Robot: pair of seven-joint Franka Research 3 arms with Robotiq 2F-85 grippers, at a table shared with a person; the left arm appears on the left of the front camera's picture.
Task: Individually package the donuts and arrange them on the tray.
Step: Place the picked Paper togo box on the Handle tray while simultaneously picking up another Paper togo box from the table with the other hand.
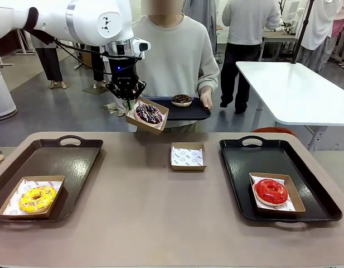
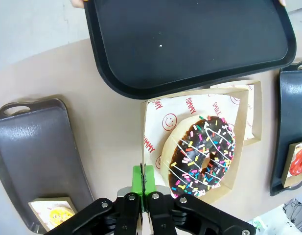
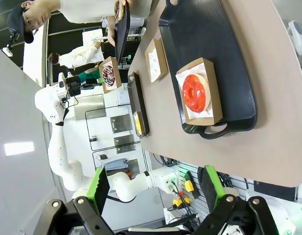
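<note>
Above the bench's far middle, left tool [image 1: 128, 101] is clamped shut on the left edge of a cardboard box [image 1: 139, 124], green pads pinching the rim. The box hangs in the air, tilted, with its free side sagging. The dark brown sprinkled donut [image 1: 149, 113] sits inside on the printed liner, so this one counts as packaged.

Just at 3 o'clock of the box, the person's hand [image 1: 206, 100] holds a black serving tray [image 1: 197, 115] with the chocolate donut [image 1: 182, 100] on it, unboxed. An empty box [image 1: 188, 146] waits on the bench at 4 to 5 o'clock of the held one.

Left tray [image 1: 77, 162] is at 9 o'clock, with the yellow donut [image 1: 37, 199] boxed in its near corner. Right tray [image 1: 244, 167] is at 3 o'clock, with the red donut [image 1: 270, 191] boxed near its front. Right tool [image 3: 155, 191] has its jaws wide apart, holds nothing, and sits well back from the bench.

Step in hand, as I judge it: carry the boxed dark brown donut to a tray.
- The grip is on one edge only, so move slowly and level the box or the donut may slide out.
- Steer clear of the person's tray rim.
- Aim for bare tray floor at 12 o'clock of a box already placed.
- Set the bottom flat before letting go.
</note>
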